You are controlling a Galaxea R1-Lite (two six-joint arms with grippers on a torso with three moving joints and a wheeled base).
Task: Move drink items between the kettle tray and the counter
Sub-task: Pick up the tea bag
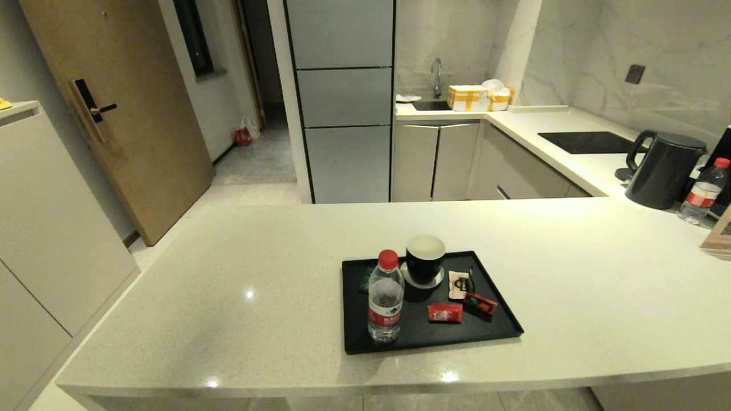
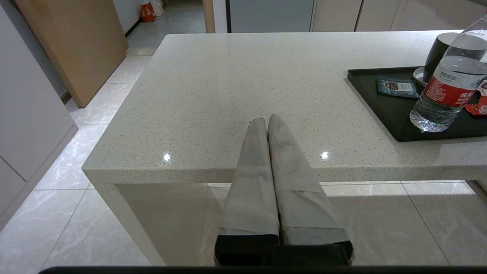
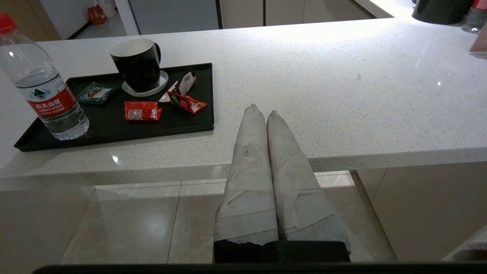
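Note:
Two red foil sachets lie on the black kettle tray (image 1: pixel 354 342) (image 3: pixel 95 135): one flat (image 1: pixel 445 312) (image 3: pixel 141 110), the other (image 1: pixel 481 303) (image 3: pixel 188 102) to its right and slightly crumpled. The tray rests on the off-white speckled counter (image 1: pixel 571 297) (image 3: pixel 323 87) (image 2: pixel 228 76). My left gripper (image 2: pixel 266 119) hangs shut and empty before the counter's near edge, left of the tray (image 2: pixel 384 110). My right gripper (image 3: pixel 262 111) is shut and empty too, near the front edge, right of the tray. Neither arm shows in the head view.
On the tray also stand a red-capped water bottle (image 1: pixel 385 299) (image 3: pixel 45 95) (image 2: pixel 445 91), a black cup (image 1: pixel 425 260) (image 3: pixel 137 62) on a coaster, a dark teal sachet (image 3: pixel 95 93) (image 2: pixel 395 87) and a white sachet (image 1: pixel 460 283). A dark kettle (image 1: pixel 662 168) and second bottle (image 1: pixel 702 191) stand far right.

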